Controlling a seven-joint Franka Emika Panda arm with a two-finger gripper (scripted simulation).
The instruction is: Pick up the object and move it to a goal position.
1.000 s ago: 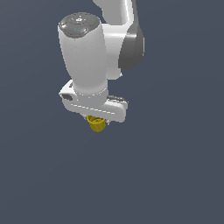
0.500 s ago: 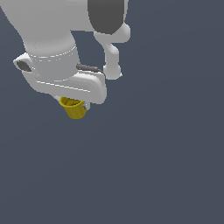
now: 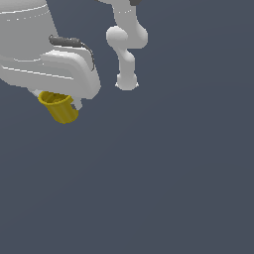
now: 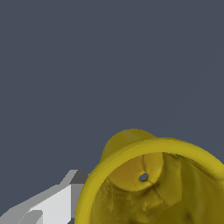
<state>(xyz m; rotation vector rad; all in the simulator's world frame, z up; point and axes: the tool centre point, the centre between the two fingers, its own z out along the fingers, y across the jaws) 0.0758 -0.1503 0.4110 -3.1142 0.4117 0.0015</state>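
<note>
A flat, featureless slate-grey ground (image 3: 168,188) is shown behind and below everything in both views; no seam, edge or wall can be made out on it, so floor and background cannot be told apart.

In the exterior view, the white, rounded robot arm (image 3: 126,49) is cut off by the frame at about 12 o'clock, and its bulky white wrist and hand (image 3: 44,54) are cut off at 9 to 11 o'clock. The white gripper (image 3: 62,105) is mostly hidden beneath that housing.

The small mustard-yellow tapered hollow cup (image 3: 59,106) is seen just under the hand, at roughly 10 o'clock in the frame, tilted, its narrower base pointing down toward 5 o'clock. It is clasped by the gripper and appears clear of the ground.

In the wrist view, the cup (image 4: 153,183) is cropped by the frame; one pale finger (image 4: 52,205) is seen against its rim, the other is hidden.
</note>
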